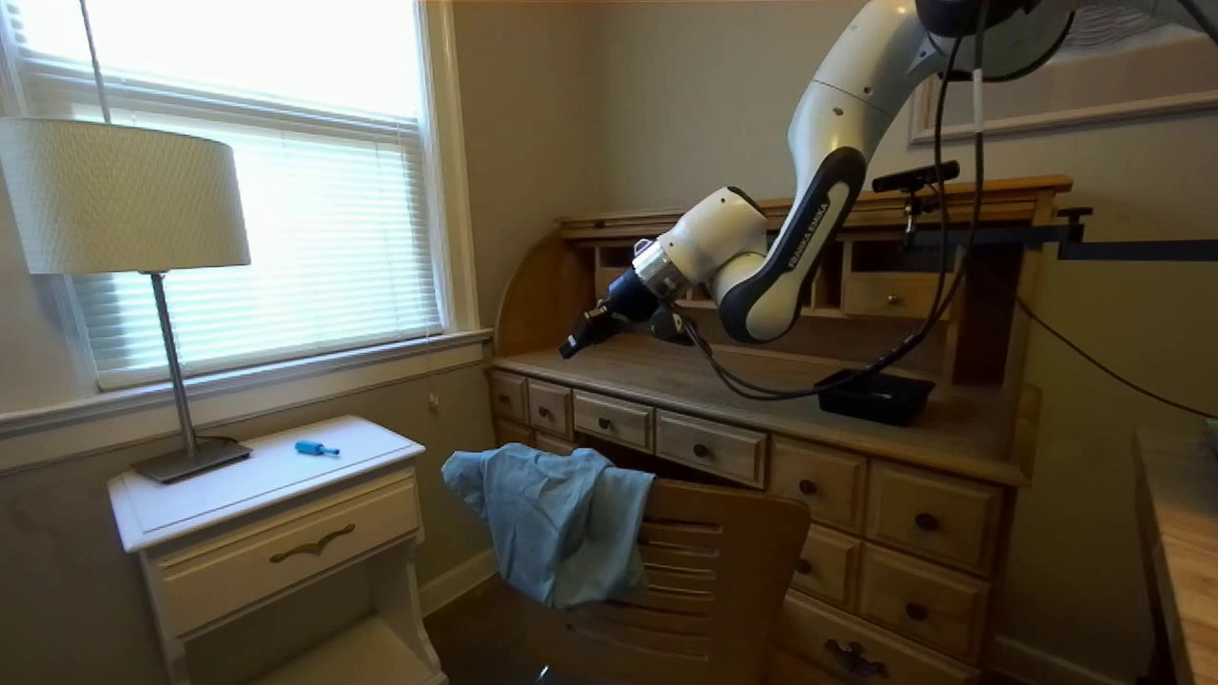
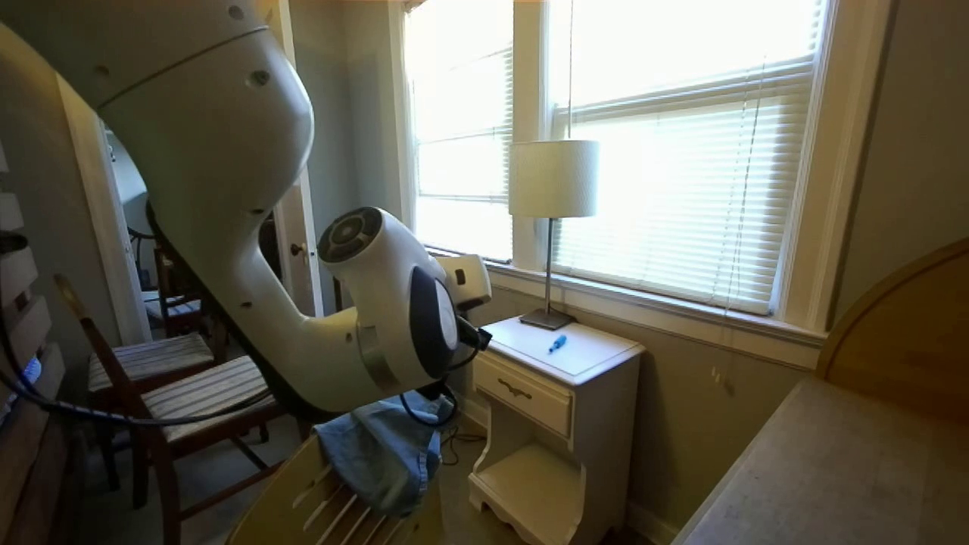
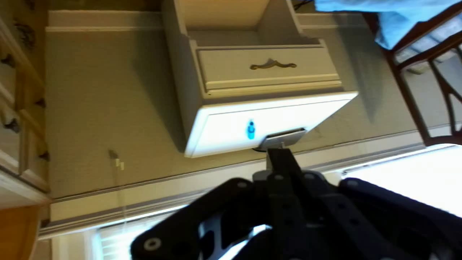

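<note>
You have the jaws fully closed in mid-air; a blue tool [image 1: 310, 447] lies on the nightstand [image 1: 285, 476] near the lamp [image 1: 124, 200].

FRANKA EMIKA lettering [image 1: 809, 235], on robot arm [image 1: 826, 124]

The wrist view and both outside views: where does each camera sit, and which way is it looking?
An exterior view: in the room, facing the desk; the arm hangs in from top right, jaws showing.
An exterior view: seemingly by the desk, facing the windows; the arm fills the left, jaws hard to make out.
Wrist view: on the arm, behind the jaws, which poke in shut from below; it looks at the white nightstand, seen upside down.
Both exterior views share the lamp, white nightstand and blue cloth.
</note>
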{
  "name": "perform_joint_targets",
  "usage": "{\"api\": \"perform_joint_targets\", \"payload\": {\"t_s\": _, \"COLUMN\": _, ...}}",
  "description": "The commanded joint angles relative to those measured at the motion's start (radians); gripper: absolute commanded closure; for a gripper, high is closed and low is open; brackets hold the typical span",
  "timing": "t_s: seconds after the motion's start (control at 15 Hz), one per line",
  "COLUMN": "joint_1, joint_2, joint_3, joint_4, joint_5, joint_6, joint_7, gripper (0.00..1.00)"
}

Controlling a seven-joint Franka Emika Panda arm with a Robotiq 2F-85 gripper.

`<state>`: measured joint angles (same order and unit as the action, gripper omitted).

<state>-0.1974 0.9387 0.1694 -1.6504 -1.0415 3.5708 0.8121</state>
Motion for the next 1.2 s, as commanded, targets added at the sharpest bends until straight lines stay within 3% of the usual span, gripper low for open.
{"api": "perform_joint_targets", "payload": {"t_s": 0.0, "joint_1": -0.195, "joint_2": -0.011, "joint_3": 0.21, "joint_4": -0.074, "joint_5": -0.276, "joint_6": -0.01, "joint_7": 0.11, "gripper": 1.0}}
{"api": "perform_joint_targets", "payload": {"t_s": 0.13, "joint_1": -0.255, "joint_2": -0.007, "joint_3": 0.258, "joint_4": -0.08, "joint_5": -0.438, "joint_6": -0.008, "joint_7": 0.241, "gripper": 1.0}}
{"api": "perform_joint_targets", "payload": {"t_s": 0.27, "joint_1": -0.258, "joint_2": -0.025, "joint_3": 0.242, "joint_4": -0.075, "joint_5": -0.539, "joint_6": -0.01, "joint_7": 0.361, "gripper": 1.0}}
{"api": "perform_joint_targets", "payload": {"t_s": 0.33, "joint_1": -0.25, "joint_2": -0.032, "joint_3": 0.223, "joint_4": -0.047, "joint_5": -0.533, "joint_6": -0.024, "joint_7": 0.374, "gripper": 1.0}}
{"api": "perform_joint_targets", "payload": {"t_s": 0.4, "joint_1": -0.249, "joint_2": -0.004, "joint_3": 0.233, "joint_4": -0.059, "joint_5": -0.481, "joint_6": -0.003, "joint_7": 0.297, "gripper": 0.99}}
{"api": "perform_joint_targets", "payload": {"t_s": 0.67, "joint_1": -0.254, "joint_2": -0.011, "joint_3": 0.227, "joint_4": -0.047, "joint_5": -0.489, "joint_6": -0.007, "joint_7": 0.32, "gripper": 0.99}}
{"api": "perform_joint_targets", "payload": {"t_s": 0.87, "joint_1": -0.262, "joint_2": 0.056, "joint_3": 0.245, "joint_4": -0.035, "joint_5": -0.566, "joint_6": 0.155, "joint_7": 0.386, "gripper": 1.0}}
{"api": "perform_joint_targets", "payload": {"t_s": 1.13, "joint_1": -0.227, "joint_2": 0.092, "joint_3": 0.215, "joint_4": 0.003, "joint_5": -0.716, "joint_6": 0.361, "joint_7": 0.523, "gripper": 1.0}}
